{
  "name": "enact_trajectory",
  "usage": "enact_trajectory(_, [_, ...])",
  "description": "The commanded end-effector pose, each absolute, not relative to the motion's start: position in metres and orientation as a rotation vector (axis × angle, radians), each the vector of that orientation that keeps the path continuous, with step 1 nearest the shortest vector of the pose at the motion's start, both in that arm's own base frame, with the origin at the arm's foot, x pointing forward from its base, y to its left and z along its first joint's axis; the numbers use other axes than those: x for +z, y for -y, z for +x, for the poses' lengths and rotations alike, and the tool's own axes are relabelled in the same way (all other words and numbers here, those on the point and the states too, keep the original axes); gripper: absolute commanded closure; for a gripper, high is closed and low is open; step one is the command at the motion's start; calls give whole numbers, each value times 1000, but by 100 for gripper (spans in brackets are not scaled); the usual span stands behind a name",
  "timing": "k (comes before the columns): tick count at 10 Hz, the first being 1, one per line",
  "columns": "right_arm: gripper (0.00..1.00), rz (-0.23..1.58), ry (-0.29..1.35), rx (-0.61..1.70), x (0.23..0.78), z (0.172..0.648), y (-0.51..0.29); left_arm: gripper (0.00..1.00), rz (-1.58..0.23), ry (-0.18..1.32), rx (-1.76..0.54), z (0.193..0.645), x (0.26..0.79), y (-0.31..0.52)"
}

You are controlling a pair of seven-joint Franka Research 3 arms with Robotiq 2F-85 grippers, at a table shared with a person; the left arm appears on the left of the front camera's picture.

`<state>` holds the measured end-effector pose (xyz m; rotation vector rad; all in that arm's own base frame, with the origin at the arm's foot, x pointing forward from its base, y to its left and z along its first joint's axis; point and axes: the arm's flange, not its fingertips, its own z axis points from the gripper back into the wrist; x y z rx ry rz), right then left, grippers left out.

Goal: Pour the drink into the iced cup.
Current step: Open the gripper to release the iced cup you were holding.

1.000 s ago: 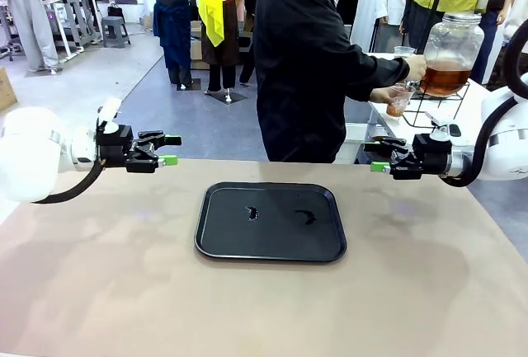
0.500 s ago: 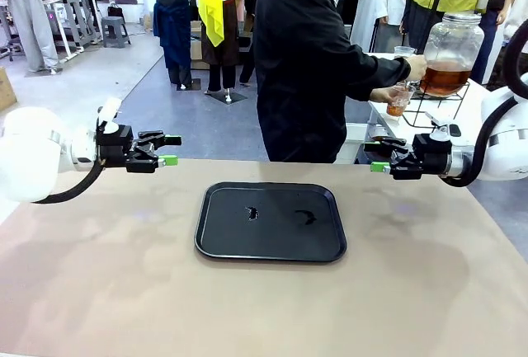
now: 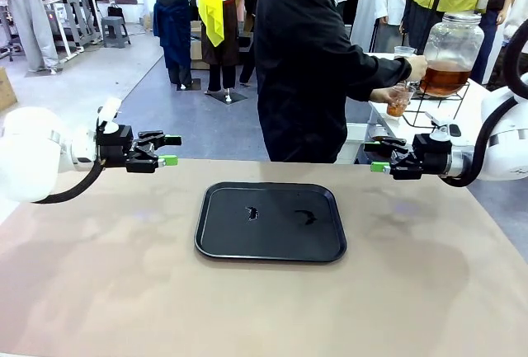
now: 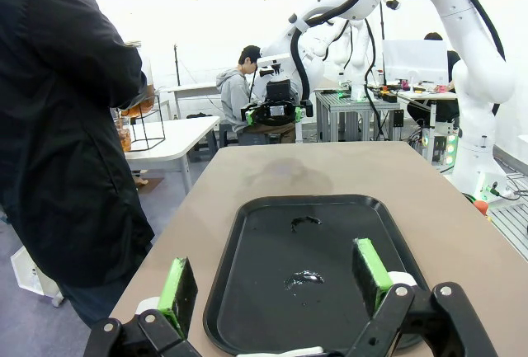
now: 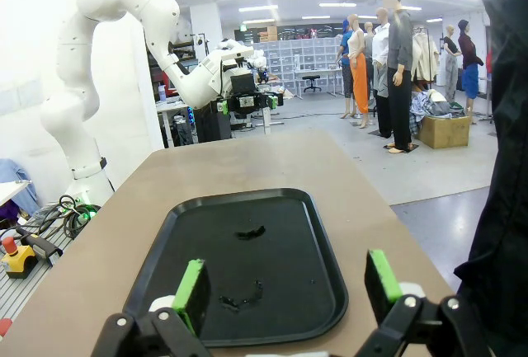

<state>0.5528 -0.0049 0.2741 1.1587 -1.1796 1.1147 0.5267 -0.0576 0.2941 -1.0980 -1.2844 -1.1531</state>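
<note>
A: Two pincers hang over the table (image 3: 99, 274), both empty with jaws spread wide: the left pincer (image 3: 171, 150) at about nine o'clock of the black tray (image 3: 271, 221), the right pincer (image 3: 376, 157) toward two o'clock of it.

B: And the drink (image 3: 445, 77)?

A: Amber, in the lower part of a clear glass jar (image 3: 451, 52) on a wire stand (image 3: 437, 108), on a white side table at the tray's one o'clock, well apart from both pincers.

B: The person?

A: Standing at the far edge in a black sleeve; one hand (image 3: 384, 94) holds a clear cup (image 3: 399, 100) just beside the jar, the other hand (image 3: 415, 67) rests by the jar's front.

B: The tray?

A: Two small wet smears on it.
</note>
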Motion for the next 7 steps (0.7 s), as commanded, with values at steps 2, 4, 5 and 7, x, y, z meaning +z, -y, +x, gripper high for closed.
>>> enact_trajectory(2, [0,1160,1180,1120,278,553,3,0,-1103,1283,-1149,528,297,58])
enact_trajectory(4, [0,1160,1180,1120,278,553,3,0,-1103,1283,-1149,528,297,58])
enact_trajectory(5, [0,1160,1180,1120,278,553,3,0,-1103,1283,-1149,528,297,58])
enact_trajectory(7, [0,1160,1180,1120,278,553,3,0,-1103,1283,-1149,528,297,58])
